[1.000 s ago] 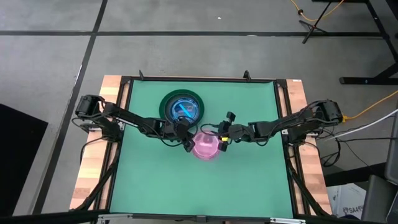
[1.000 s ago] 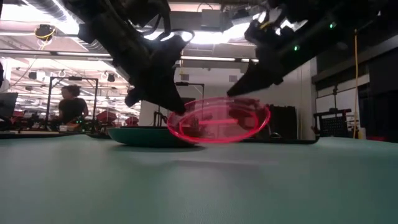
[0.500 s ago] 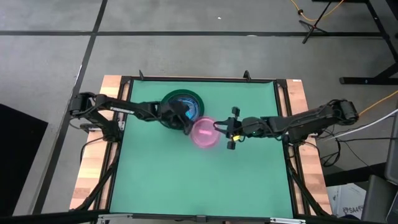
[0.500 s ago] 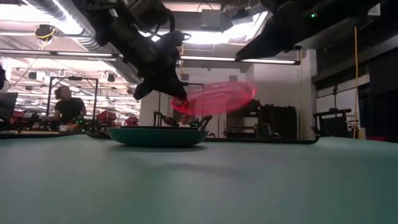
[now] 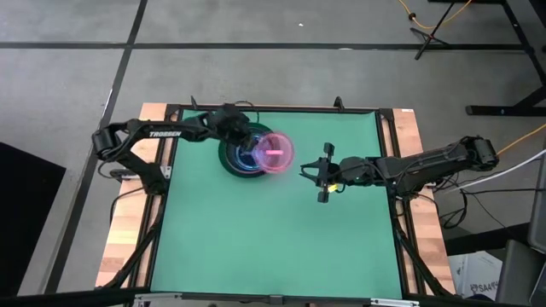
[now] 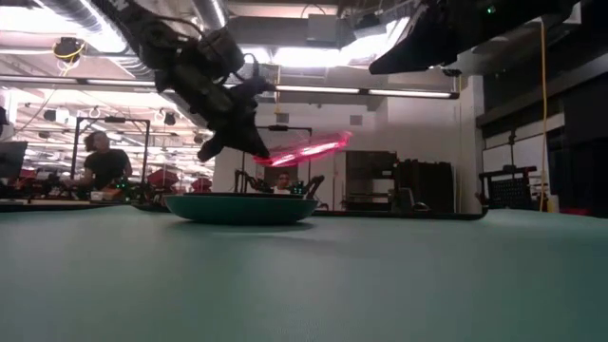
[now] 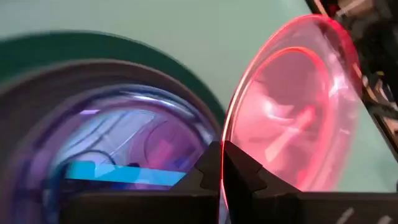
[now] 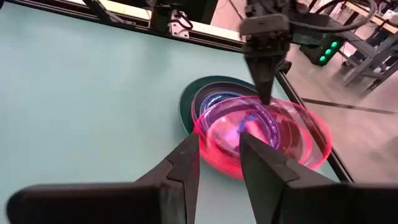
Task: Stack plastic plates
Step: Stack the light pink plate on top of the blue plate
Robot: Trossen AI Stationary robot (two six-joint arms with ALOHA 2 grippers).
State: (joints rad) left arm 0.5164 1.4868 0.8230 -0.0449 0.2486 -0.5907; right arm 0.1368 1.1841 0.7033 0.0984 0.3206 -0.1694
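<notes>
The left claw (image 5: pixel 243 147) is pinched on the rim of the translucent pink plate (image 5: pixel 274 151), holding it in the air above the stack (image 5: pixel 235 162) in the upper middle of the overhead picture. From table height the pink plate (image 6: pixel 302 150) hangs tilted, clear of the dark green plate (image 6: pixel 239 208) at the bottom of the pile. A cyan plate (image 7: pixel 118 171) already sits nested inside.

The grip is what worries me: only a thin edge is caught between the fingers, and the plate looks slick and light. Let go at this tilt and it could land on one edge, skid off the pile or settle crooked across the rim instead of nesting. It also sits a little off-centre, toward the right of the stack, so it wants shifting over first.

The right claw (image 5: pixel 323 173) waits near the centre of the green tabletop (image 5: pixel 281 247), fingers spread and empty, well clear.
</notes>
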